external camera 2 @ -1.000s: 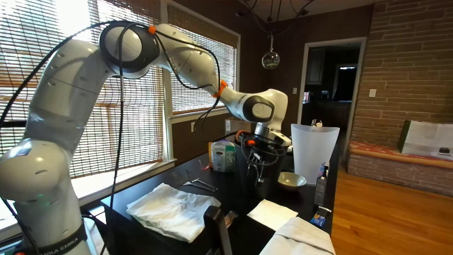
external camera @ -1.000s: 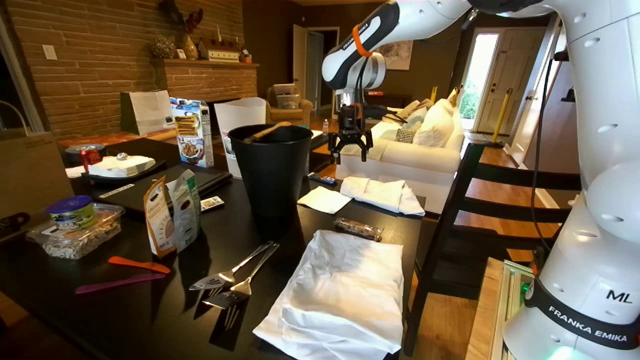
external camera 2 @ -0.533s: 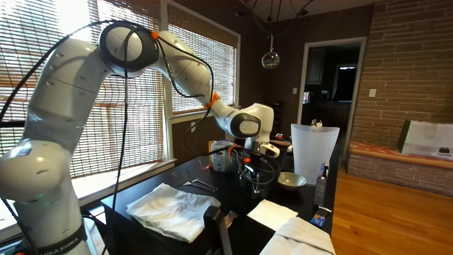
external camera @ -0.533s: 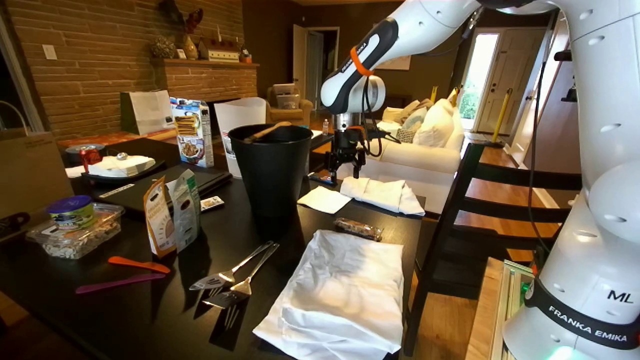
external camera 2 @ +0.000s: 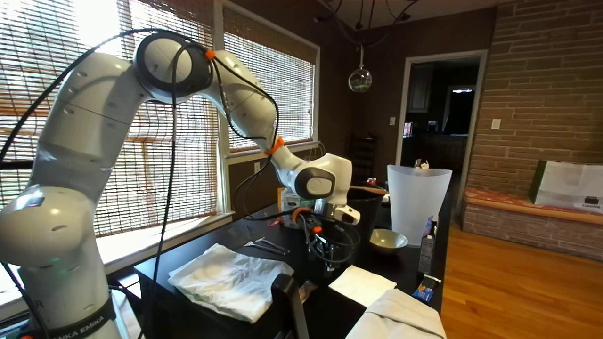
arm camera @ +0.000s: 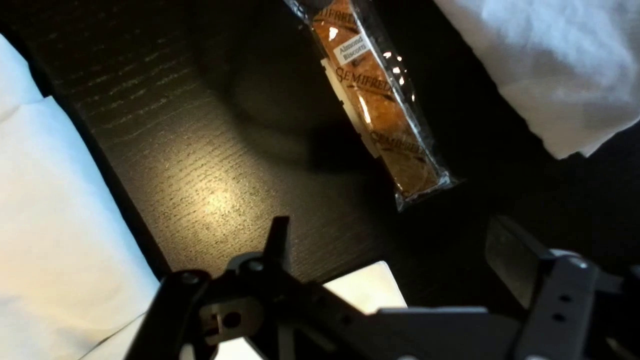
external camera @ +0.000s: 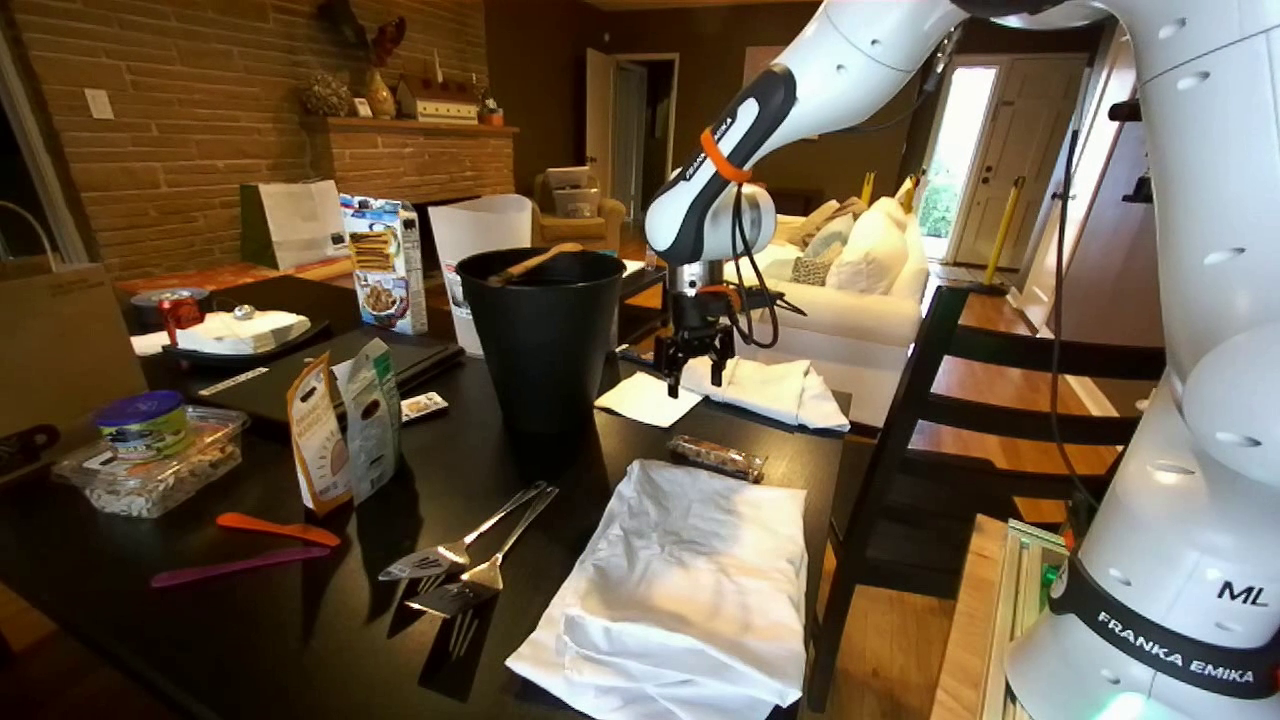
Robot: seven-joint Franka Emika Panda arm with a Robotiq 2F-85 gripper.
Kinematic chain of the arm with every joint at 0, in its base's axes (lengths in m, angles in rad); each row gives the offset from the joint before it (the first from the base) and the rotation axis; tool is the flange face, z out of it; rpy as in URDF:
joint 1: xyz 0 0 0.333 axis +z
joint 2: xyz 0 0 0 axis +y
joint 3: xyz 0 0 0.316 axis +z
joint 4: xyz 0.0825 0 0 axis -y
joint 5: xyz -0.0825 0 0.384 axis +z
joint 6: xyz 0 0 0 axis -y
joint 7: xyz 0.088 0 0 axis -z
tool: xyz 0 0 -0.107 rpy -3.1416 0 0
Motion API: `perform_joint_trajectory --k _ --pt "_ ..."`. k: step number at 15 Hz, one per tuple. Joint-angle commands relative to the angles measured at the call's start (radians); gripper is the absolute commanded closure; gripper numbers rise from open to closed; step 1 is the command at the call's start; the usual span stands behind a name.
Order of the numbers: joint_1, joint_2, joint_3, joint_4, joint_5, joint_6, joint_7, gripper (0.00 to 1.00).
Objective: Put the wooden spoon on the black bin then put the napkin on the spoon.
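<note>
The wooden spoon (external camera: 540,263) lies across the rim of the black bin (external camera: 540,350); part of it also shows on the bin in an exterior view (external camera 2: 370,190). The napkin, a flat white square (external camera: 648,399), lies on the table beside the bin; it also shows in an exterior view (external camera 2: 362,285). In the wrist view a corner of the napkin (arm camera: 371,287) shows behind the gripper, which hides much of it. My gripper (external camera: 696,382) is open and empty, pointing down above the table close to the napkin. Its fingers stand wide apart in the wrist view (arm camera: 392,240).
A wrapped biscotti (arm camera: 375,100) lies near the gripper. A large white cloth (external camera: 690,590) and a folded cloth (external camera: 780,390) flank it. Metal servers (external camera: 480,560), snack pouches (external camera: 345,430), a bowl (external camera 2: 387,239) and a chair (external camera: 930,400) stand around.
My gripper has come down toward the table and moved away from the bin, staying open. The spoon, bin and napkin have not moved.
</note>
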Motion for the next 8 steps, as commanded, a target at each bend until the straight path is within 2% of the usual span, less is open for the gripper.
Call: perform_joint_trajectory --k 1,8 --pt "0.007 0.011 -0.003 -0.03 -0.025 0.08 0.018 0.0" --pt "0.008 0.089 0.0 -0.01 -0.012 0.192 0.053 0.0"
